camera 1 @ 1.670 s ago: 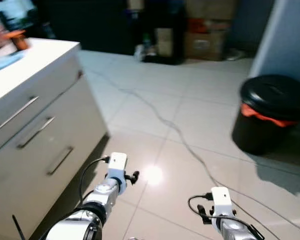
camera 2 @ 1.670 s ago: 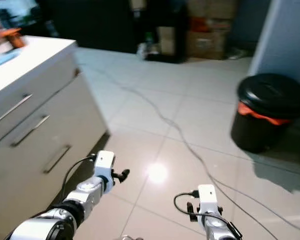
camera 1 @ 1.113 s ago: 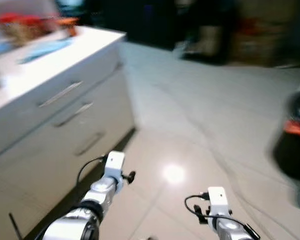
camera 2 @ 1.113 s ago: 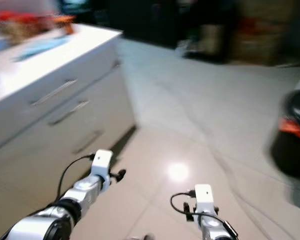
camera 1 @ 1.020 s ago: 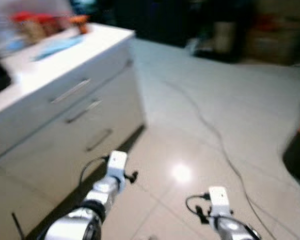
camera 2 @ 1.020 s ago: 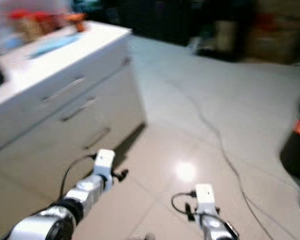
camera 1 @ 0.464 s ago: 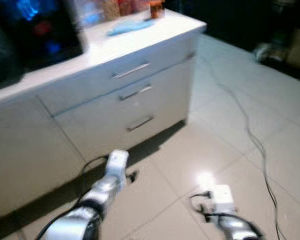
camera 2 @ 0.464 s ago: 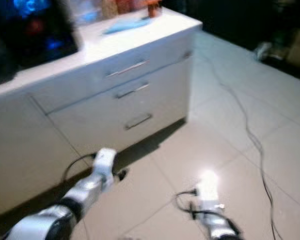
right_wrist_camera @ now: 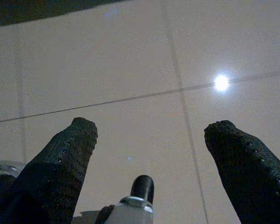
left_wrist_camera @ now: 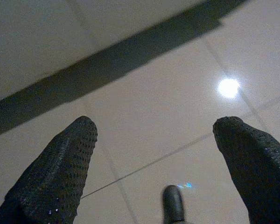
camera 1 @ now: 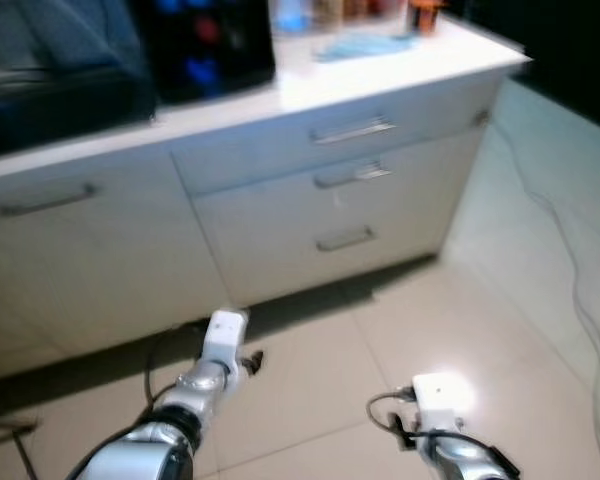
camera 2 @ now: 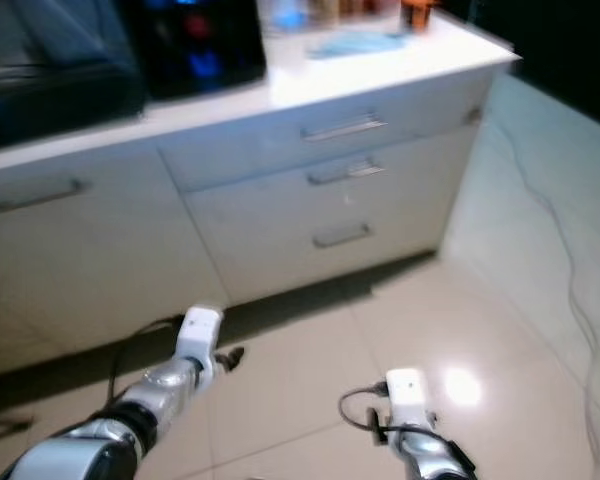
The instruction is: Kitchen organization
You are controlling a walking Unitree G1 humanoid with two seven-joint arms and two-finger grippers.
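Observation:
A white kitchen counter [camera 1: 400, 85] with three handled drawers [camera 1: 352, 185] stands ahead of me. On its top lie a blue cloth [camera 1: 365, 45] and some blurred jars [camera 1: 420, 12], beside a black appliance [camera 1: 210, 40]. Both arms hang low over the beige tiled floor, apart from the counter. In its wrist view my left gripper [left_wrist_camera: 156, 128] is open, with bare tile between the fingers. My right gripper [right_wrist_camera: 149, 126] is open too and holds nothing.
A second dark appliance [camera 1: 50, 60] sits on the counter to the left, above a cupboard front with a handle [camera 1: 45, 200]. A thin cable [camera 1: 570, 285] trails over the floor on the right. Open tiled floor [camera 1: 460, 330] lies right of the counter.
The whole picture has swung right, so the camera turned: the counter now faces me and the black bin has left the picture. Both arms keep the same pose.

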